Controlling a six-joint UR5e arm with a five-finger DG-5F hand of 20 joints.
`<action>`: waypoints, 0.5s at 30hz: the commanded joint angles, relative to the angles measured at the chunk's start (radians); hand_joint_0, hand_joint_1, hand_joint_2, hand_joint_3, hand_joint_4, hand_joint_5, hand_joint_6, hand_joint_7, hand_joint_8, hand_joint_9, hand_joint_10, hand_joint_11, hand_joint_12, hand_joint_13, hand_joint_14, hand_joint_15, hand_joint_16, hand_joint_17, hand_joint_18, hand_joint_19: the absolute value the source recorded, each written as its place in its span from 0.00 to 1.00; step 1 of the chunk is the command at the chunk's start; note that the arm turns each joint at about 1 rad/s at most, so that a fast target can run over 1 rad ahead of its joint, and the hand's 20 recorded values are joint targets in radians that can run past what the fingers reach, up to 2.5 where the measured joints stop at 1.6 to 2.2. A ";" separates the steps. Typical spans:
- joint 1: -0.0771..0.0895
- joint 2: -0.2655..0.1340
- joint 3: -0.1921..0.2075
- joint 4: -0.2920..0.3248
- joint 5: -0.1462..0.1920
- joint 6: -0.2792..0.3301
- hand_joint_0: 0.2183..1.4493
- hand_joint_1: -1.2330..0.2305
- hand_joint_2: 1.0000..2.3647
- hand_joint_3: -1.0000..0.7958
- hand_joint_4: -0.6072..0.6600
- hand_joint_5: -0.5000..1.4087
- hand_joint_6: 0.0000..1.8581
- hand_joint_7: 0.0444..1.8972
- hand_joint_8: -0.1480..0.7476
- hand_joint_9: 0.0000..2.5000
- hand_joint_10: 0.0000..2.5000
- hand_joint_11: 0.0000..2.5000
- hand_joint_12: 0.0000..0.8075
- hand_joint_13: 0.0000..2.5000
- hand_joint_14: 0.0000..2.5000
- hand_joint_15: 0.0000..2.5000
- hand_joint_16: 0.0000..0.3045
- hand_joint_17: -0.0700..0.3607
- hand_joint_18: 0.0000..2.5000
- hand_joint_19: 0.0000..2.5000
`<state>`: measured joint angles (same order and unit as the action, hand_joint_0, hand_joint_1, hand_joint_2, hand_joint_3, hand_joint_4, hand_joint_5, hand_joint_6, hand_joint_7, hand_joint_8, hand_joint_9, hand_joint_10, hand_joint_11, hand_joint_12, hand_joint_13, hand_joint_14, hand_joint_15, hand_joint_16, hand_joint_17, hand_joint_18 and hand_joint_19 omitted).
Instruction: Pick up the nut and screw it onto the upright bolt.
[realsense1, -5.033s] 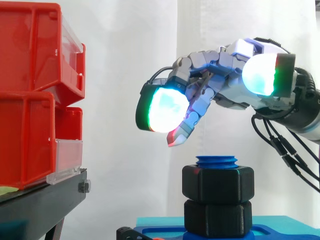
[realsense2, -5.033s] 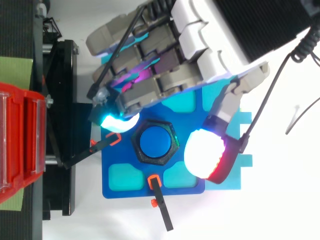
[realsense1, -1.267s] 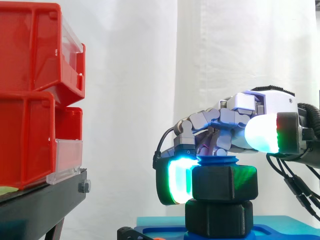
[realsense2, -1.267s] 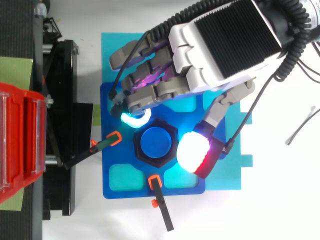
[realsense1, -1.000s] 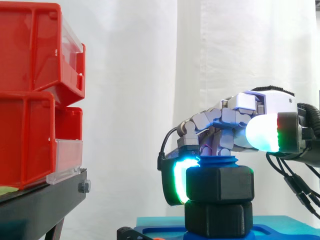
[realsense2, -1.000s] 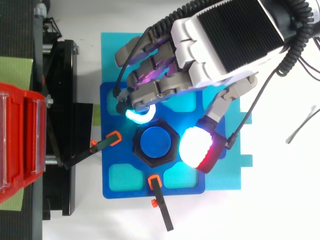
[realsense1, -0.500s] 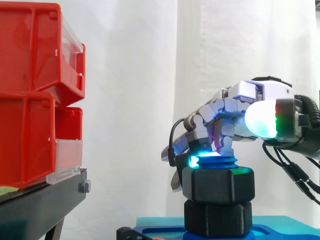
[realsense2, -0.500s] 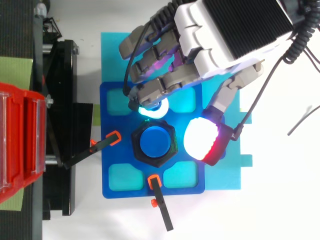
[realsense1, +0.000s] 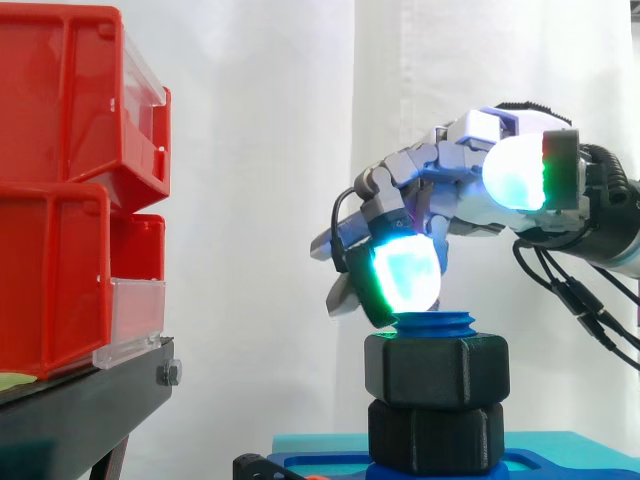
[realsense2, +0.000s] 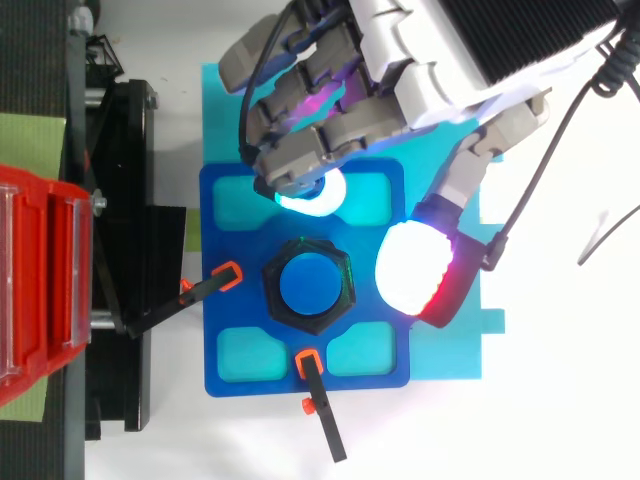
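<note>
A black hex nut (realsense1: 436, 370) sits threaded on the blue upright bolt (realsense1: 433, 322), above a second black hex piece (realsense1: 435, 436) at the bolt's foot. From above, the nut's rim (realsense2: 275, 301) rings the bolt's blue top (realsense2: 309, 284) at the middle of the blue fixture plate (realsense2: 240, 356). My hand (realsense1: 470, 195) hovers just above and behind the nut, open, its fingers loosely bent and holding nothing. One glowing fingertip (realsense1: 405, 275) hangs behind the bolt. The thumb pad (realsense2: 413, 266) stands to the right of the nut, apart from it.
Stacked red bins (realsense1: 70, 190) on a black stand (realsense1: 80, 410) fill the left side. Two black clamps with orange tips (realsense2: 210, 285) (realsense2: 318, 405) hold the fixture plate. A teal sheet (realsense2: 485, 300) lies under the plate on the white table.
A second ago the fingertips were down by the bolt's blue top, with the thumb apart at the right. The hand has since risen and drawn back from the nut.
</note>
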<state>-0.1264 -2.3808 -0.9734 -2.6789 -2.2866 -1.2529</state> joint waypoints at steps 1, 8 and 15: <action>-0.001 0.000 0.005 0.002 -0.002 -0.002 0.19 0.77 0.00 0.28 0.66 0.24 0.27 0.59 0.42 0.50 0.00 0.02 0.26 0.34 0.00 0.00 0.10 0.31 0.21 0.05; 0.005 0.000 -0.001 0.036 0.003 -0.002 0.19 0.77 0.00 0.28 0.64 0.22 0.27 0.45 0.40 0.46 0.00 0.00 0.27 0.32 0.00 0.00 0.10 0.33 0.21 0.06; 0.027 -0.001 -0.070 0.136 0.052 0.012 0.19 0.77 0.00 0.28 0.61 0.19 0.27 0.30 0.37 0.30 0.00 0.00 0.29 0.18 0.00 0.00 0.10 0.33 0.05 0.00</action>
<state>-0.1110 -2.3819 -1.0131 -2.5892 -2.2580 -1.2489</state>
